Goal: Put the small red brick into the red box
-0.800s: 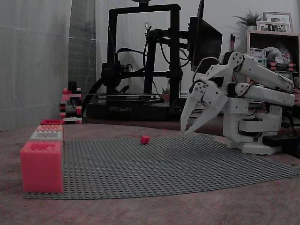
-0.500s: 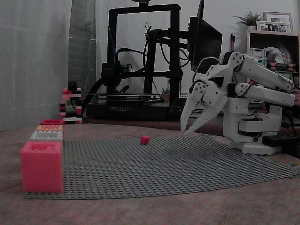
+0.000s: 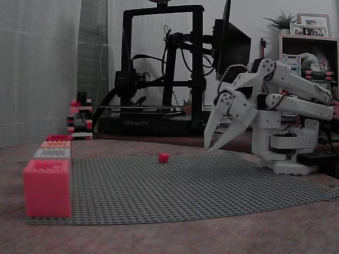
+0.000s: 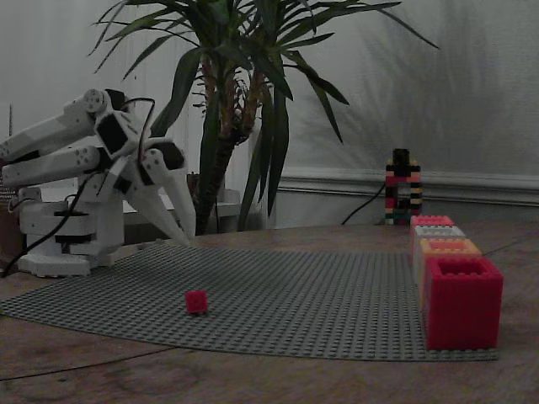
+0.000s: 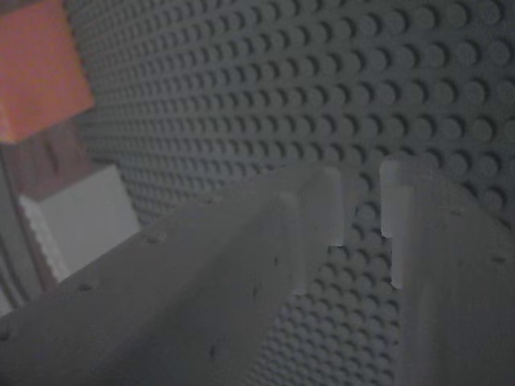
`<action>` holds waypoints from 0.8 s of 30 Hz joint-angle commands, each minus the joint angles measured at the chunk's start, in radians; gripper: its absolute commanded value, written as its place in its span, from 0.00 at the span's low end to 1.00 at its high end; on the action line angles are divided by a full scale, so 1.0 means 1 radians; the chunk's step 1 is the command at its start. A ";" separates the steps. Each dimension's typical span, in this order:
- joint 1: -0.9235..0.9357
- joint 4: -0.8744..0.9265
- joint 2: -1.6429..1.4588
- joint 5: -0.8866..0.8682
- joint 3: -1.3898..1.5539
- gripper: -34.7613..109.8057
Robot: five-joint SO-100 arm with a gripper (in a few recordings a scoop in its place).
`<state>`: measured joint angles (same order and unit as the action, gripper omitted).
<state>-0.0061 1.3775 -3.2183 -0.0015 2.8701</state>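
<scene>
The small red brick [image 3: 163,157] [image 4: 196,301] sits alone on the grey studded baseplate [image 3: 185,185] [image 4: 320,290]. The red box [image 3: 47,188] [image 4: 460,303], open side up, stands at the plate's near corner, left in one fixed view and right in the other. My white gripper [image 3: 208,148] [image 4: 187,236] hangs just above the plate's far edge beside the arm's base, pointing down, well apart from brick and box. Its fingertips nearly meet, with nothing between them. In the wrist view the gripper [image 5: 364,201] shows a thin slit over the studs.
Behind the red box runs a row of a grey box [image 3: 52,153], an orange box [image 3: 55,144] and a further red box [image 3: 58,137]. A brick tower [image 3: 79,119] [image 4: 402,187], a 3D printer [image 3: 159,79] and a plant [image 4: 244,84] stand beyond the plate.
</scene>
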 commanded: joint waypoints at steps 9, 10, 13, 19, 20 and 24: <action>0.009 0.026 -0.003 -0.034 -0.009 0.24; 0.009 0.026 -0.003 -0.035 -0.009 0.24; 0.012 0.009 -0.002 -0.023 -0.006 0.24; 0.071 -0.172 0.155 -0.029 -0.041 0.24; 0.083 -0.201 0.204 -0.031 -0.064 0.24; 0.156 -0.305 0.439 0.029 -0.198 0.24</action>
<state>0.0844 1.1520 -2.9253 -0.0123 2.8256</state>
